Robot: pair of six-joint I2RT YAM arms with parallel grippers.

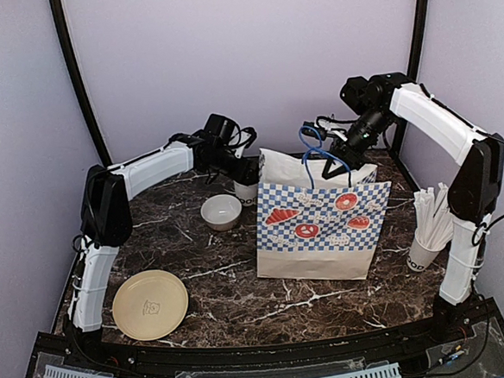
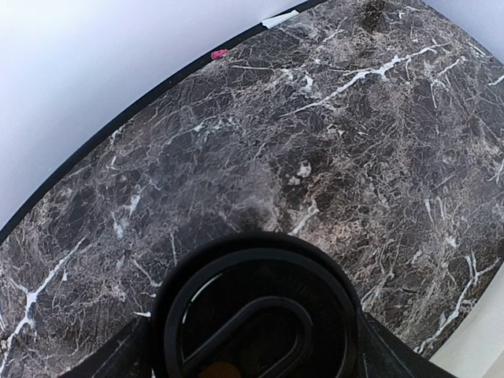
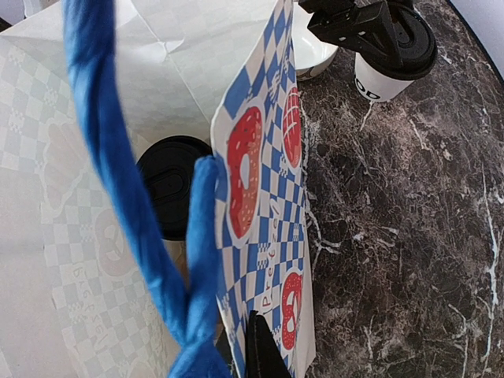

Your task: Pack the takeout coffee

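Right wrist: cup point(image 3: 376, 83) upright; right end effector point(image 1: 335, 164) clenching bag rim; left end effector point(image 3: 370, 31) unclear

Bright even light, soft shadows, left wrist view warped, close parts blurred

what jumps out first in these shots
The blue-checked paper bag with red doughnut prints stands mid-table, its back rim pinched by the right tool. Inside it sits one black-lidded cup. By the bag's far left corner, the left tool hangs over a second lidded cup beside a white bowl.
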